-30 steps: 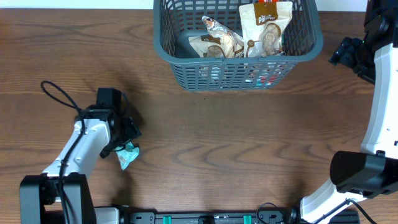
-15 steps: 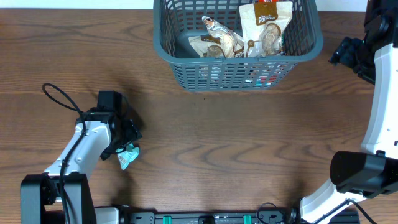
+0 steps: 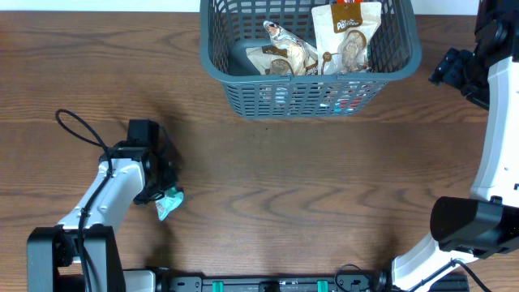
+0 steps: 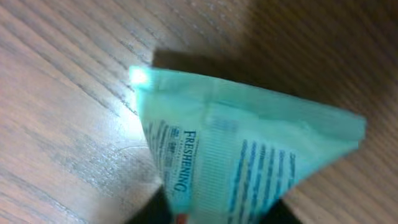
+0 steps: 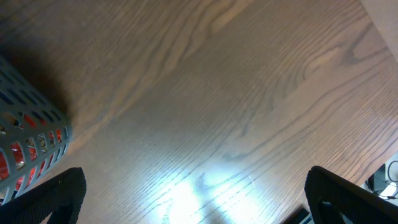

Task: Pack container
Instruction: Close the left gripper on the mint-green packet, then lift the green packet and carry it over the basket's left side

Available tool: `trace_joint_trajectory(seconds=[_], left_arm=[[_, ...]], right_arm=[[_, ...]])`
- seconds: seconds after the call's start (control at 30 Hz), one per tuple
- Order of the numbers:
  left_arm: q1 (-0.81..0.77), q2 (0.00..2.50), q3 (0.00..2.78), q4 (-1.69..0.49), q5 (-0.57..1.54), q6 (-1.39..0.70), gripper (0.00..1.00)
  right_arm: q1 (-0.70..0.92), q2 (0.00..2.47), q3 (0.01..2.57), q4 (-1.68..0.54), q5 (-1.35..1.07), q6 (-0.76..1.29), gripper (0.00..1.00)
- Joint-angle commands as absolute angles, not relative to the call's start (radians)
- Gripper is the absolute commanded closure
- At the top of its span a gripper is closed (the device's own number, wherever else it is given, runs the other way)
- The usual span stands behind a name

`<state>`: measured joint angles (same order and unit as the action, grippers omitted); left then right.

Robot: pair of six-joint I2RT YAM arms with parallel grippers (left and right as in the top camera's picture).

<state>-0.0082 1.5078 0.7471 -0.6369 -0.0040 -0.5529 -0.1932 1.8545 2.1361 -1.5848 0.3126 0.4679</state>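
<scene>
Step in hand: lift teal sachet (image 4: 249,155), carry to container (image 3: 268,101).
Sachet low over tabletop (image 3: 324,186), well apart from container, off its near-left corner.
Left gripper (image 3: 161,191) jaws look clamped on sachet's lower edge.
Grip is thin: raise slowly, clear container's near rim, release over bare floor at its left end, beside snack packets (image 3: 320,49).
Right gripper (image 5: 198,202) near container's right end, jaws wide apart, holding nothing.
</scene>
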Motion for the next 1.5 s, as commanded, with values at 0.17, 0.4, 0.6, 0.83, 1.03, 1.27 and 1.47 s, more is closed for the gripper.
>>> trace_joint_trajectory(seconds=[0.17,0.4,0.6,0.83,1.03,1.27,1.47], left_arm=[[-0.003,1.516,0.741,-0.645,-0.012,-0.604,0.94],[-0.003,1.491,0.796,-0.677,-0.012,-0.595,0.94],[-0.028,1.386,1.042,-0.798,-0.020,-0.505,0.94],[-0.097,1.304,1.484,-0.826,-0.019,-0.438,0.94],[-0.210,1.315,1.674,-0.675,-0.019,-0.458,0.94],[-0.318,1.371,1.682,-0.311,-0.019,-0.563,0.94],[-0.384,1.536,1.682,-0.035,-0.019,-0.717,0.94]], right_arm=[[-0.202,1.857,2.133,-1.586,0.333,0.485,0.01],[-0.202,1.857,2.133,-1.586,0.333,0.485,0.01],[-0.202,1.857,2.133,-1.586,0.333,0.485,0.01],[-0.202,1.857,2.133,-1.586,0.333,0.485,0.01],[-0.202,1.857,2.133,-1.586,0.333,0.486,0.01],[-0.202,1.857,2.133,-1.586,0.333,0.485,0.01],[-0.202,1.857,2.133,-1.586,0.333,0.485,0.01]])
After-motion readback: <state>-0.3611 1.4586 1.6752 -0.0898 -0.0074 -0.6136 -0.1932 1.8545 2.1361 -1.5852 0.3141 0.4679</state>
